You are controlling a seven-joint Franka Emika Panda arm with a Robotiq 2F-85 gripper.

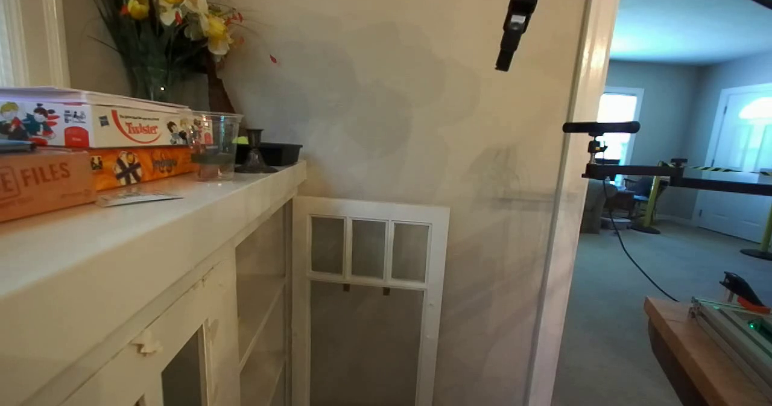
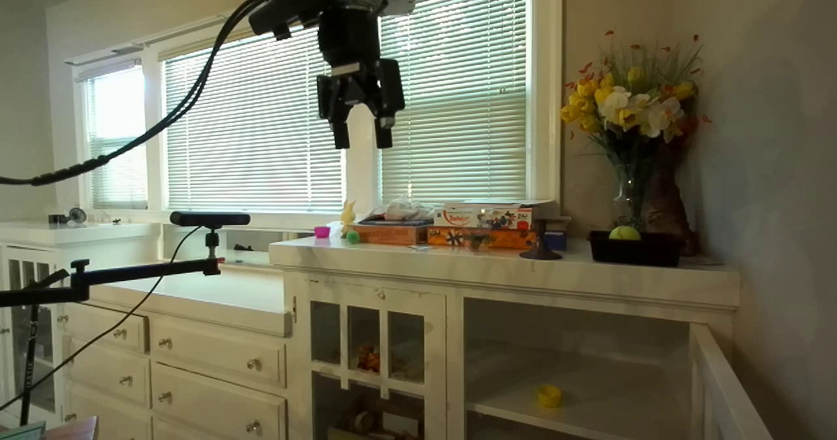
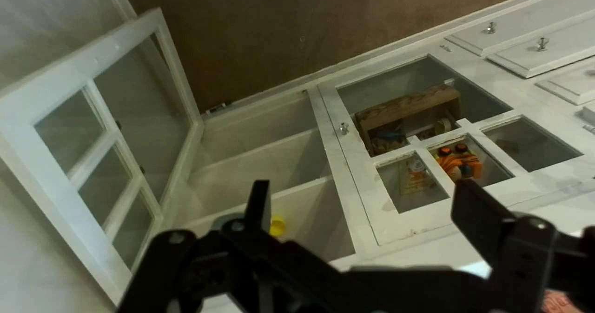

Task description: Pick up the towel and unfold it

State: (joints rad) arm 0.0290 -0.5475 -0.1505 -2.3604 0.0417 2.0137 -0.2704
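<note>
The towel does not clearly show in any view. A small pale crumpled bundle lies on a brown-orange box on the white counter; I cannot tell whether it is cloth or plastic. My gripper is open and empty, pointing down, high above the counter in an exterior view. It also shows side-on, high before the wall, in an exterior view. In the wrist view the gripper's fingers are wide apart with nothing between them, over the cabinet front.
The counter holds a Twister box, an orange box, a clear cup, a candle holder, a black tray and a flower vase. A cabinet door stands open. A camera on an arm juts in.
</note>
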